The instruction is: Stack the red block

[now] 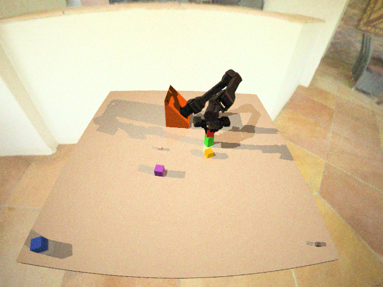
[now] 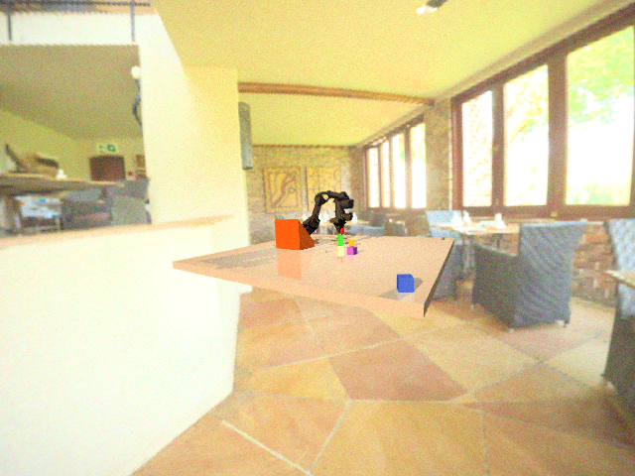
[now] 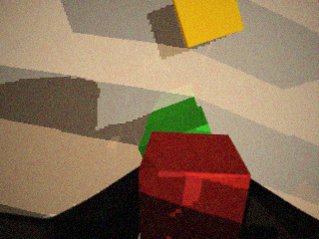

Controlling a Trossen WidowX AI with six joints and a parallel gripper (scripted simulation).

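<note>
The gripper (image 1: 210,128), its fingers clamped on the red block (image 1: 210,133), holds it just above the green tower (image 1: 209,140) for release.

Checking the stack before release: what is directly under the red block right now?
The green tower stands directly under the red block, which the hand grips. Whether the two touch cannot be seen, and the red block hides most of the tower's top in the wrist view.

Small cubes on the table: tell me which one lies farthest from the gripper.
The small blue cube, alone at the table's near-left corner in the top view. The yellow cube and purple cube sit much closer to the gripper.
</note>
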